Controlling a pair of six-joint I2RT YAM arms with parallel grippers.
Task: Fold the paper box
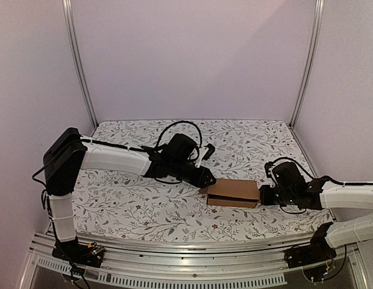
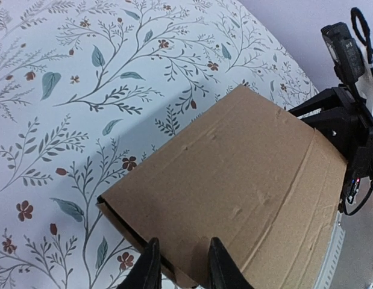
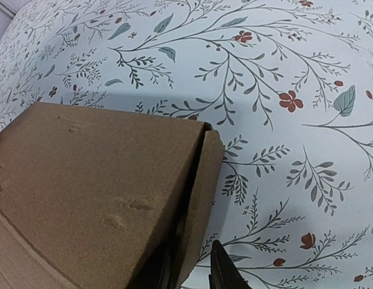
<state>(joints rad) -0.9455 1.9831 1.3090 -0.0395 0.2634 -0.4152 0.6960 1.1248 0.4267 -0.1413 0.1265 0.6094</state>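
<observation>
Tablecloth (image 1: 144, 205) holds one paper box (image 1: 233, 192) between two end effectors (image 1: 207, 180) (image 1: 263, 194).

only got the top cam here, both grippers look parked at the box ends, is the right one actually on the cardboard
observer: the right wrist view shows the right gripper with the paper box end flap between its fingers. I cannot tell whether it is pinching.
operator: is that end closed flush
observer: no, a dark gap runs between the box's top and that flap.
operator: and the left side
observer: the left wrist view shows the left gripper with a finger on either side of the box's near edge.
</observation>
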